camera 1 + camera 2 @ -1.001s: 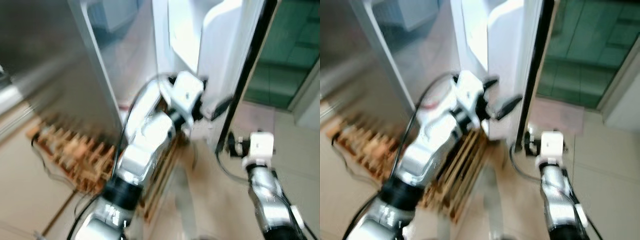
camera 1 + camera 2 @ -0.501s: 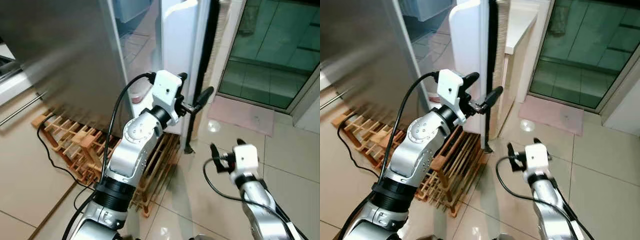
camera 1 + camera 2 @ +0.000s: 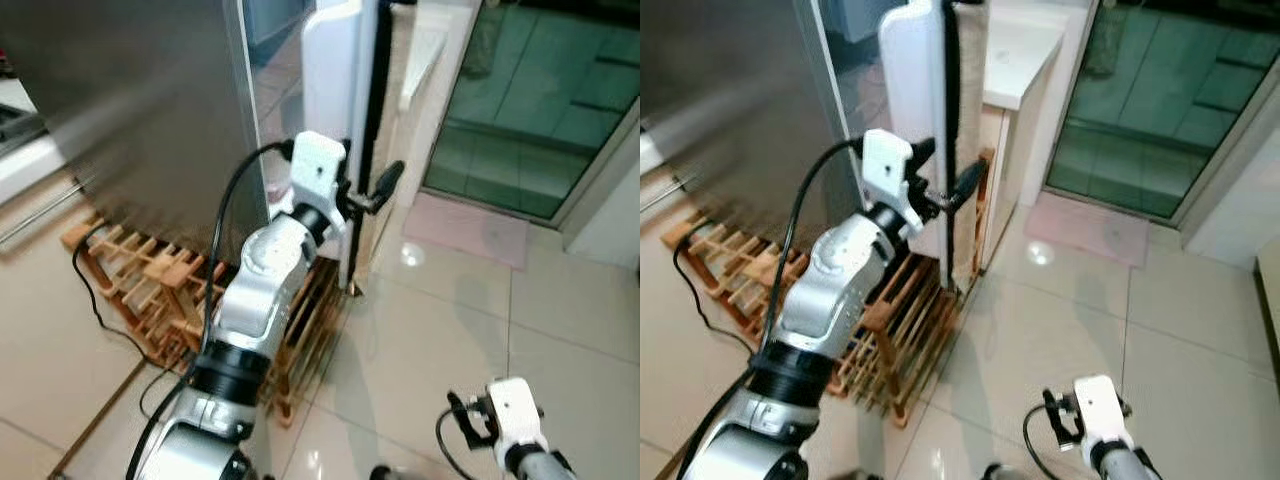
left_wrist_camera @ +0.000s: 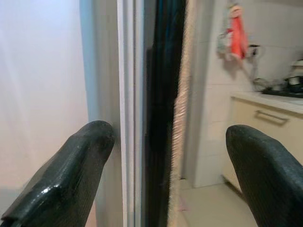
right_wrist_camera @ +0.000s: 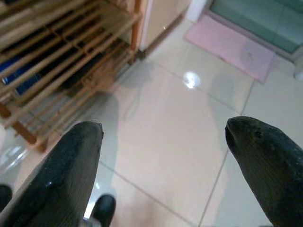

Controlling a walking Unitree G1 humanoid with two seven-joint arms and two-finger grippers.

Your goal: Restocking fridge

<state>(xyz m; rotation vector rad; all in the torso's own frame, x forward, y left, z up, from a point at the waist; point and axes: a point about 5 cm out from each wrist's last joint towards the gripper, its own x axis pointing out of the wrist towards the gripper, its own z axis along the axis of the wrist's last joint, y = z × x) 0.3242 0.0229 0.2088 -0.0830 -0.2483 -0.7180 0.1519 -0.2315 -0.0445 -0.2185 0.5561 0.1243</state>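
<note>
- Fridge door (image 3: 340,90): white, standing open and seen nearly edge-on, with a dark seal running down its edge. The stainless fridge body (image 3: 140,100) stands to its left, and the gap between them shows a pale interior.
- Left gripper (image 3: 368,192): raised to the door's edge, fingers (image 4: 71,175) spread apart with the edge between them, one on the white inner face, the other well clear on the outer side. Nothing is clamped. My guess is that it straddles the edge to swing the door.
- Right gripper (image 3: 1065,415): hanging low over the floor, fingers (image 5: 61,175) wide and empty; it looks idle.
- Stock for restocking: none in either gripper, and none that I can make out nearby.
- Wooden rack (image 3: 150,290): slatted, lying at the foot of the fridge, with a black cable (image 3: 95,300) trailing over it.
- Floor (image 3: 1060,310): glossy beige tile, catching a spot of light.
- Pink mat (image 3: 1090,228): laid before a green-tinted glass door (image 3: 1160,100).
- Bench (image 3: 1025,50): white top, cream cabinet, just beyond the door.
</note>
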